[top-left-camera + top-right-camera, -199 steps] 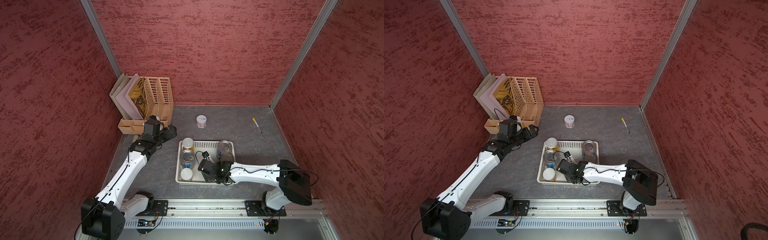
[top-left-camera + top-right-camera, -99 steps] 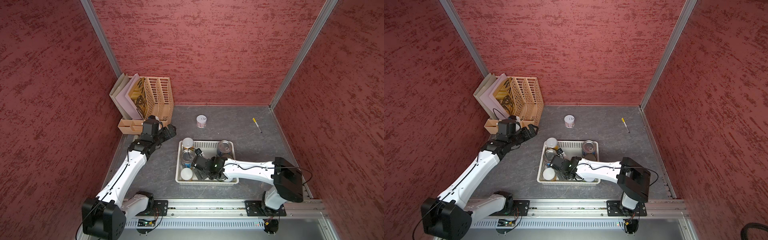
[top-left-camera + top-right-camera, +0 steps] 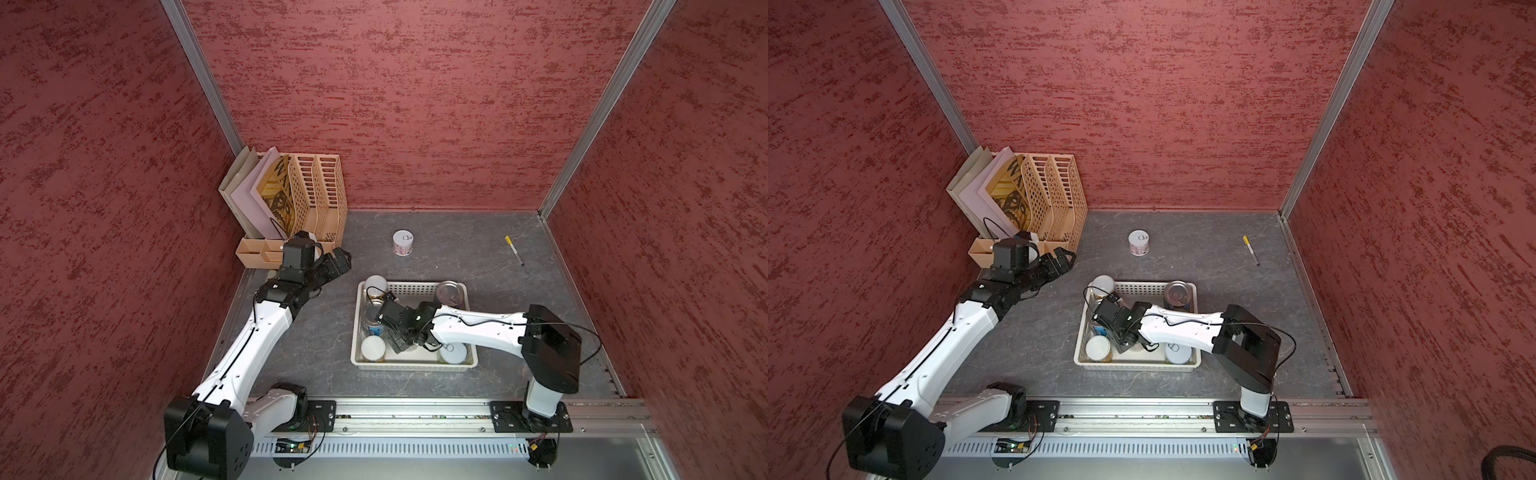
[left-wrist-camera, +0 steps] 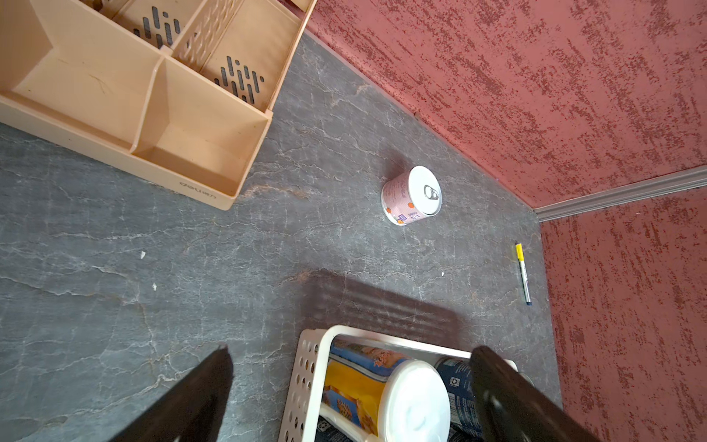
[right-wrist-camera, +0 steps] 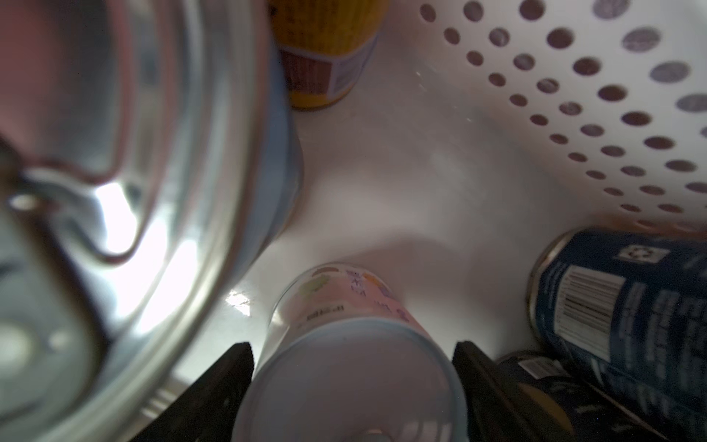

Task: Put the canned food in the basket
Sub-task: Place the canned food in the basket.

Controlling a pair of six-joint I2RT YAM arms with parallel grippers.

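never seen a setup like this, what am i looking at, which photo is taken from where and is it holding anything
These are two robot arms bolted to a rail at the front of a grey table, each ending in a two-fingered gripper. The two wide pictures come from one camera head overhead; the two close-ups come from cameras on the arms' wrists. On the table: a white basket holding several cans, one loose can standing behind it, a yellow-capped pen and a beige file organizer in the corner. The left gripper is open and empty, above the table. The right gripper is down in the basket, its fingers either side of a pink-labelled can; whether it grips it, the pictures do not show.
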